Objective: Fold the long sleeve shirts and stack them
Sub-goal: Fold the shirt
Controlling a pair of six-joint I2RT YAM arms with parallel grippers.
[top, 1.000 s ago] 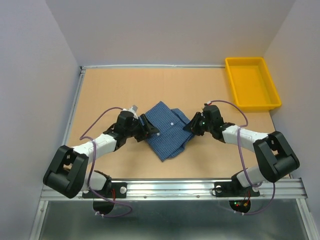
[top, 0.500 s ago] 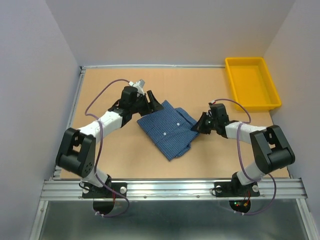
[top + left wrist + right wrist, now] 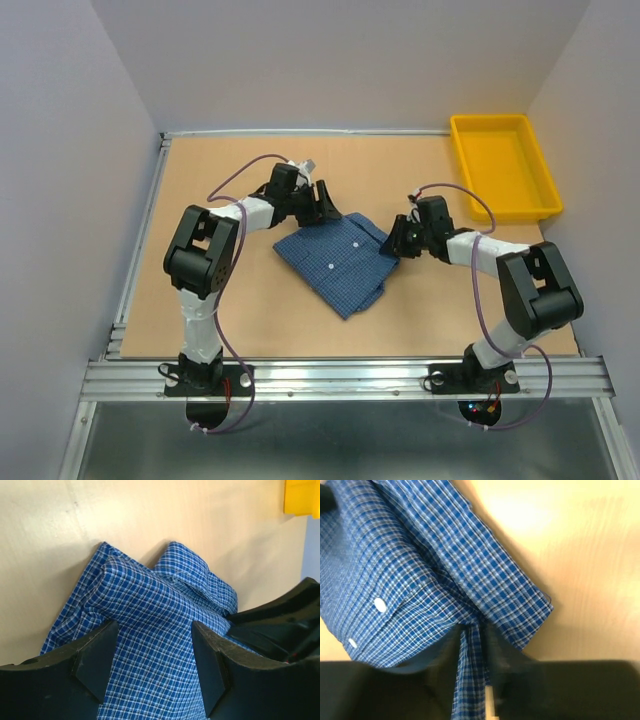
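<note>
Blue check shirt lies folded; left pincer apart (over it), right pincer clamps its fold.

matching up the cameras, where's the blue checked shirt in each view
top external: shirt in the centre of the picture
left wrist: shirt fills the centre and bottom
right wrist: shirt fills the left and centre
shared landmark: yellow bin, upper right in top external, top right corner in left wrist
</note>
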